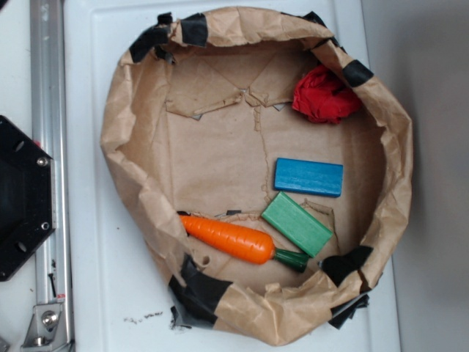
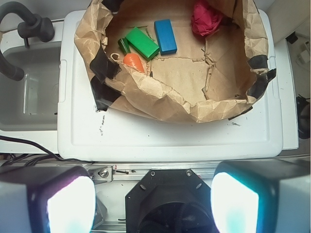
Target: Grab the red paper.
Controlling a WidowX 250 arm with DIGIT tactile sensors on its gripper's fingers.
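The red paper [image 1: 325, 95] is a crumpled bright red wad lying against the far right wall inside the brown paper bowl [image 1: 132, 117]; the wrist view shows the red paper [image 2: 205, 18] at the top, past the blue block. My gripper [image 2: 153, 204] is high above the robot base, well short of the bowl, with its two pads [image 2: 70, 204] wide apart and nothing between them. The gripper does not appear in the exterior view.
Inside the bowl lie a blue block [image 1: 308, 177], a green block [image 1: 296, 224] and an orange toy carrot [image 1: 231, 238]. The bowl stands on a white tray [image 1: 95, 279]. A metal rail [image 1: 47, 147] and the black base [image 1: 18, 198] are at the left.
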